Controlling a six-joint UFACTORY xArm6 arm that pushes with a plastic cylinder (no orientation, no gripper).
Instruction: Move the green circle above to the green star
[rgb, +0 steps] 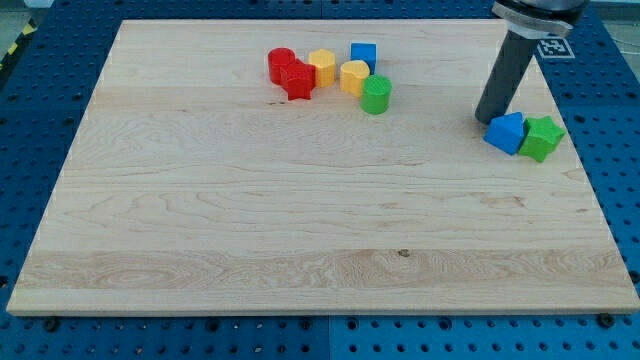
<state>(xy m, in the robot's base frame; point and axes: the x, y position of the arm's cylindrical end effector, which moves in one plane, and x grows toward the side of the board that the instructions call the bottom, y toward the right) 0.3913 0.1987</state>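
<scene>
My tip (487, 119) rests on the pale wooden board (300, 240) near the view's right edge, the dark rod rising from it toward the view's top; there are no fingers to spread or press, only this single blunt end, and it pinches nothing. Just to the tip's right and slightly toward the view's bottom sits a blue block (506, 132) of wedge-like shape, close to the rod's base, though whether they touch cannot be told; touching that block on its far side from the tip is the green star (543, 137). Well to the tip's left, toward the view's top, stands the green circle (376, 95), a short cylinder, well apart from the star; beside it, still farther from the tip, cluster two yellow blocks (354, 76) (322, 67), a blue cube (363, 55) and two red blocks (282, 64) (298, 81), their exact shapes hard to make out. The board lies on a blue perforated table (60, 60).
</scene>
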